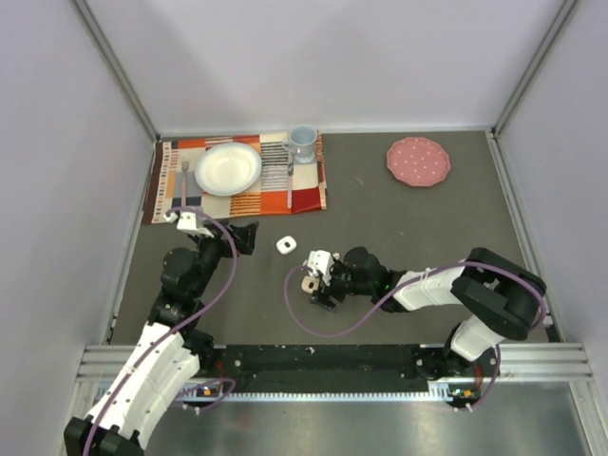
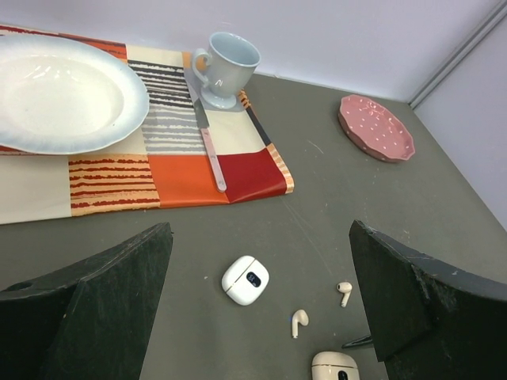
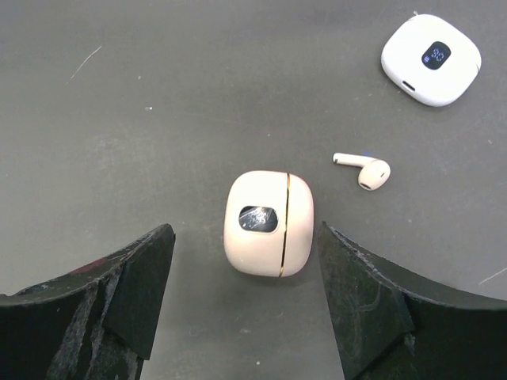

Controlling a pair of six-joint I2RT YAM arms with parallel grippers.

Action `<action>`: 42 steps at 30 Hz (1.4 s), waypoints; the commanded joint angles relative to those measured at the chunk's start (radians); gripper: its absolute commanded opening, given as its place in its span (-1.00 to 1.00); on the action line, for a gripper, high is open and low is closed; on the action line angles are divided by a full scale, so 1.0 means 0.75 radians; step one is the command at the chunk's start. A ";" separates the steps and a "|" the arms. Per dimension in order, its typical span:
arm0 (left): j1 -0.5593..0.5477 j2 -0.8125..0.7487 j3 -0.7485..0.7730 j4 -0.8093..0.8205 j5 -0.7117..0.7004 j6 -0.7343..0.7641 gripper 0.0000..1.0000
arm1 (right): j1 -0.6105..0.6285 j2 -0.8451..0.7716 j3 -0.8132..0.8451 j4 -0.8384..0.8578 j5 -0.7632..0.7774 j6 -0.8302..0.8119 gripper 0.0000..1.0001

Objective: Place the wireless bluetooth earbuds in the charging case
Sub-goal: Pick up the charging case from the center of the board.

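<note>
The cream case (image 3: 269,224) lies between the spread fingers of the right gripper (image 3: 244,237), with a strip of bare table (image 3: 158,119) on each side of it; one earbud (image 3: 364,170) lies just beside its far corner, near one finger; the white case (image 3: 432,59) sits well apart. Ahead of the left gripper (image 2: 261,229), its fingers spread wide, the table is bare up to the white case and two earbuds (image 2: 299,322); the placemat (image 2: 182,178), cup (image 2: 230,63) and knife (image 2: 210,146) crowd the far left.

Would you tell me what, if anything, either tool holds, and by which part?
Nothing: left tool open, empty; right tool open astride the cream case, not gripping it.
</note>
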 commanded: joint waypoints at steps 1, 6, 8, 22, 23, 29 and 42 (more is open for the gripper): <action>0.009 0.011 -0.008 0.076 -0.017 0.024 0.98 | 0.013 0.044 0.021 0.131 -0.024 -0.038 0.45; 0.009 0.033 -0.001 0.085 -0.013 0.028 0.98 | 0.013 0.073 0.047 0.102 -0.002 -0.055 0.36; 0.009 0.041 0.005 0.087 -0.013 0.033 0.98 | 0.013 0.069 0.041 0.090 0.006 -0.063 0.36; 0.009 0.066 0.007 0.103 -0.007 0.028 0.98 | 0.013 0.103 0.017 0.196 0.145 0.003 0.23; 0.007 0.068 0.005 0.105 -0.007 0.028 0.98 | 0.013 0.111 0.009 0.215 0.145 0.005 0.22; 0.009 0.068 0.003 0.103 -0.009 0.033 0.98 | 0.015 0.128 0.029 0.170 0.080 0.011 0.15; 0.009 0.064 -0.007 0.109 0.005 0.049 0.98 | 0.013 0.163 0.060 0.129 0.062 0.001 0.18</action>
